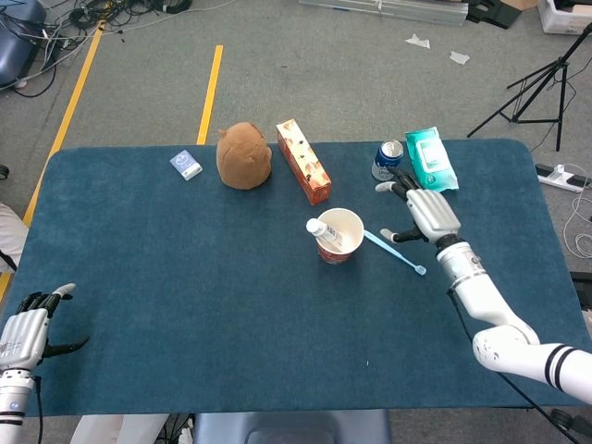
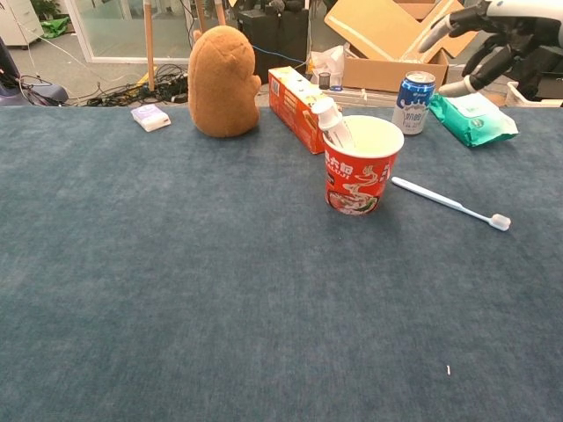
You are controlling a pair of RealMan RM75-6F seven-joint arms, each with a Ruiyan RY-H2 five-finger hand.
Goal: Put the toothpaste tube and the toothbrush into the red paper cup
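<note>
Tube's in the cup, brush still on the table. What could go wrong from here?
1. The toothbrush lies flat and thin on the table; the right hand, open above it, may fumble the pinch.
2. The red paper cup is light, with the toothpaste tube leaning on its rim; a bump could tip it.
3. The can stands near the hand's path.
</note>
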